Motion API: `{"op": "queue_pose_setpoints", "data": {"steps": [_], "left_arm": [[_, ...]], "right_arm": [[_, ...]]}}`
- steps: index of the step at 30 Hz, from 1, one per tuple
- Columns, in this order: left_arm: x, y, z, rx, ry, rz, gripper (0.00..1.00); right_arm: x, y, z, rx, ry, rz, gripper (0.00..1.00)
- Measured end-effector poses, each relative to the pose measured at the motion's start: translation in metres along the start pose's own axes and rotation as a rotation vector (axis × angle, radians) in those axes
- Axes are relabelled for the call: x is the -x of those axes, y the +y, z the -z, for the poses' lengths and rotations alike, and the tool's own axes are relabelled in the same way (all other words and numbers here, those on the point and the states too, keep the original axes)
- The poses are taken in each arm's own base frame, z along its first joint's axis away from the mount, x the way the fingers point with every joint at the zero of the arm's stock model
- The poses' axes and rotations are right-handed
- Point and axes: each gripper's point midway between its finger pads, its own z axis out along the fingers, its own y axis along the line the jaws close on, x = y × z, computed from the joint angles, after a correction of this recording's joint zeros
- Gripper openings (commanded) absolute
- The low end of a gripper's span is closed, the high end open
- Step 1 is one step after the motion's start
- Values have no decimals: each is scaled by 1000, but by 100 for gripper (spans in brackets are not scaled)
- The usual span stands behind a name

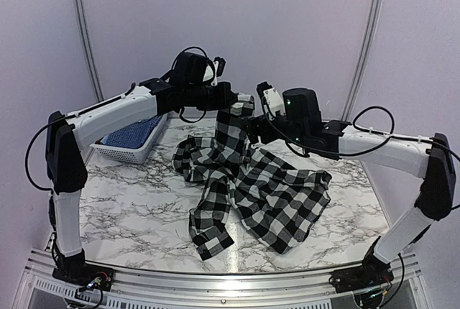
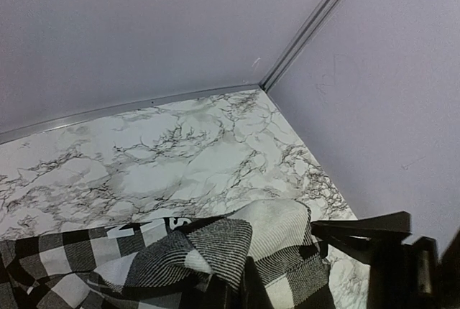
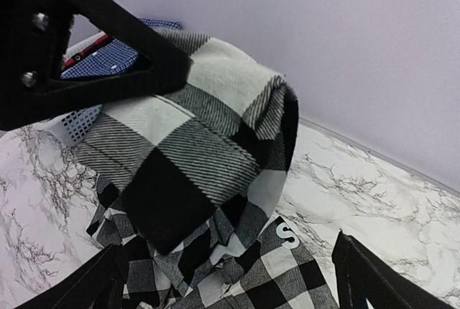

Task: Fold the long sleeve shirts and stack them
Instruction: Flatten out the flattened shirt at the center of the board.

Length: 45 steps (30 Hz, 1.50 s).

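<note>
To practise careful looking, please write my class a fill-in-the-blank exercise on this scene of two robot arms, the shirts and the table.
1. The left gripper is shut on a shirt patterned in black-and-white ____.
2. The right gripper has its jaws ____, holding nothing.
3. The other shirt, in the white basket, is coloured ____.
4. The table has a ____ pattern of grey veins on white.

Missing words: checks; open; blue; marble.

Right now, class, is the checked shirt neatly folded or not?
Not folded: the checked shirt lies crumpled on the table, one part lifted by the left gripper.
</note>
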Motion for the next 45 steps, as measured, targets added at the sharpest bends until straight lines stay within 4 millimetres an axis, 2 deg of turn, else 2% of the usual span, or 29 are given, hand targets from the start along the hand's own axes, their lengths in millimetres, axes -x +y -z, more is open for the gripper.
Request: {"op": "queue_pose_setpoints", "data": {"steps": [3,5,10,14,17,22,29,36,40,43,45], "left_arm": [[2,-6,-1,-44,-8,-3,0],[1,-6,-2,-57,-8,-6,0],[-15,13,-11,-39,2,-26,0],[-38,27,-16,-34,24,-67,0],[-44,27,-14,-54,19,-106,0],[-34,8,12,-140,-35,-165,0],[-1,-30,55,-255,-151,-260,0],[3,-36,59,-278,-168,-297,0],[0,-36,56,-286,-159,-299,0],[-3,-36,52,-293,-150,-298,0],[-5,-34,50,-290,-143,-296,0]], "right_arm": [[-5,-9,-16,54,2,-17,96],[0,-14,-17,80,-20,-25,96],[28,-5,-3,172,-120,-34,98],[36,0,14,221,-164,-42,99],[42,0,17,254,-187,-51,98],[44,2,15,301,-189,-49,95],[50,-10,4,377,-190,-56,94],[52,9,0,509,-190,-86,92],[55,17,3,561,-201,-108,82],[53,24,0,587,-199,-120,62],[49,27,-4,595,-187,-129,45]]}}
